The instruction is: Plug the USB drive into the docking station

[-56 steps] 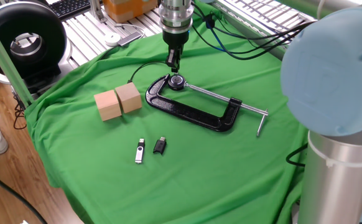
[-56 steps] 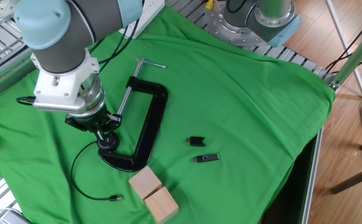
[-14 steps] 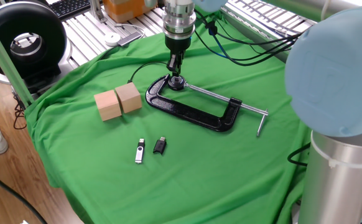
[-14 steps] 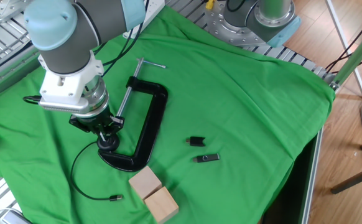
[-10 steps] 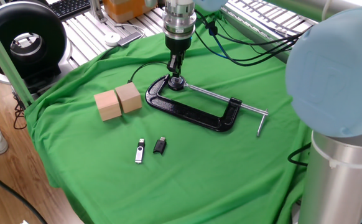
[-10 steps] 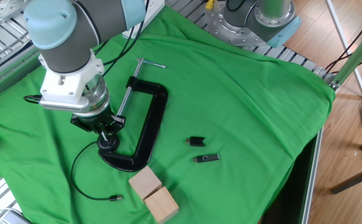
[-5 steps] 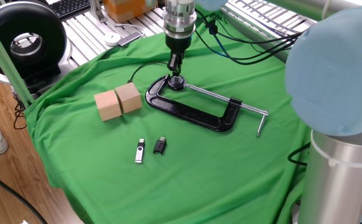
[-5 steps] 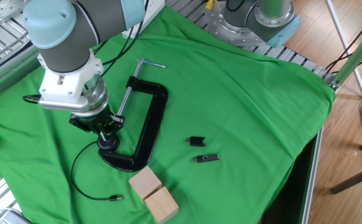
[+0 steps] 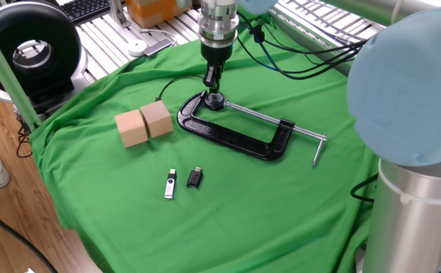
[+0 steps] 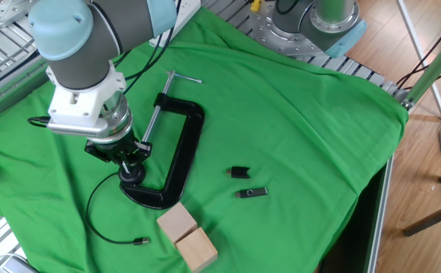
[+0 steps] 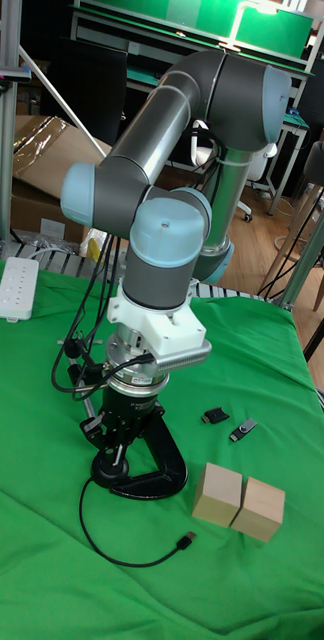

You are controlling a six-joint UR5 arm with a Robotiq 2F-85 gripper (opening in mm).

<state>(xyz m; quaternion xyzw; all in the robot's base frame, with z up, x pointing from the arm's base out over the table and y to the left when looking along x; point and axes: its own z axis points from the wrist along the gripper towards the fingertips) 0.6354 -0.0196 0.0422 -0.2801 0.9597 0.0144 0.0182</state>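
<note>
Over the round docking station held in the black C-clamp we see the gripper pointing straight down, its fingers close together with nothing between them. Two wooden blocks sit just beside the clamp. The USB drive lies out in the green cloth's middle area, beside a small black adapter, well apart from the gripper.

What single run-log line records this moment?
gripper: over docking station, state unclear | USB drive: on cloth, untouched | docking station: held in C-clamp
</note>
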